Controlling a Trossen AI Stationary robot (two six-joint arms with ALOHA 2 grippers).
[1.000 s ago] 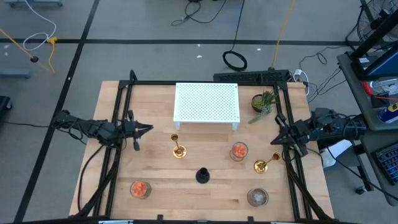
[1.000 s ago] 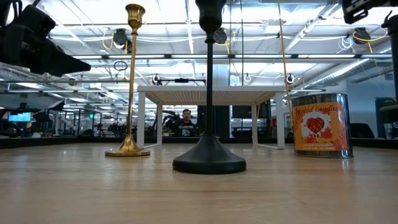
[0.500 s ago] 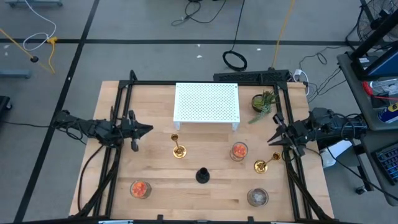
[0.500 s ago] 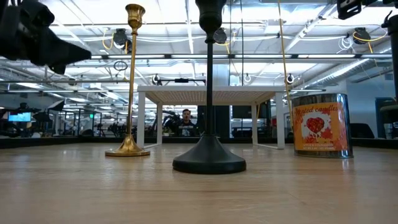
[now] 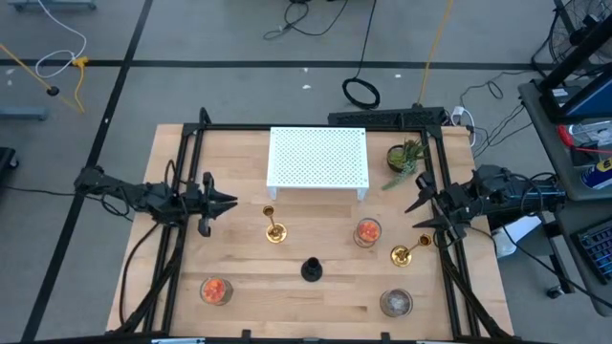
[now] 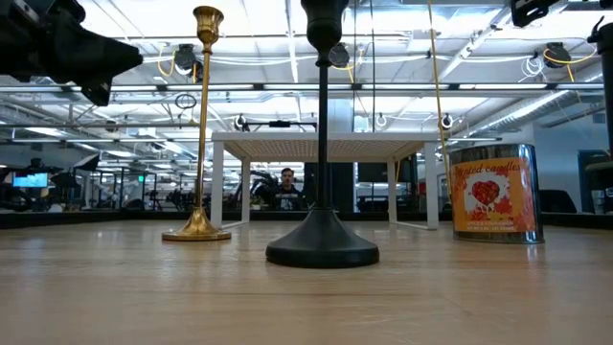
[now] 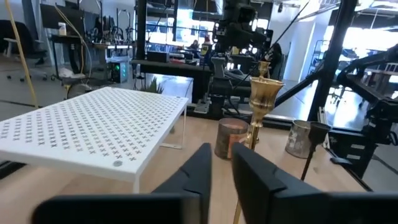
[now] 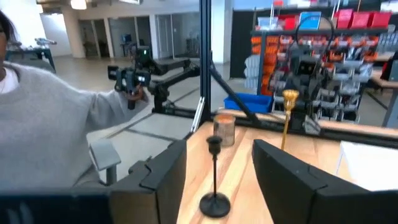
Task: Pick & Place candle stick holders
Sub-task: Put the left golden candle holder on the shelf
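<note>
Several candle stick holders stand on their bases on the wooden table. One gold stick [image 5: 274, 230] is near the middle and a second gold stick [image 5: 404, 253] is at the right. The black one [image 5: 311, 269] is toward the near edge. Orange-red cups sit at centre right [image 5: 368, 231] and near left [image 5: 216, 290], and a greyish cup [image 5: 396, 303] at near right. My left gripper [image 5: 232, 201] hovers at the left, pointing level at the first gold stick [image 7: 263, 99], slightly open and holding nothing. My right gripper [image 5: 418, 214] hovers at the right edge, wide open and holding nothing.
A white perforated rack [image 5: 318, 158] stands on legs at the far middle, and a small green plant [image 5: 405, 158] sits right of it. Black frame rails [image 5: 182, 191] run along both table sides. A person in a grey sleeve [image 8: 50, 118] shows beyond the table.
My right gripper has opened wide, staying at the right edge. My left gripper has risen a little and tipped its fingers up from slanting down to level. The holders have not moved.
</note>
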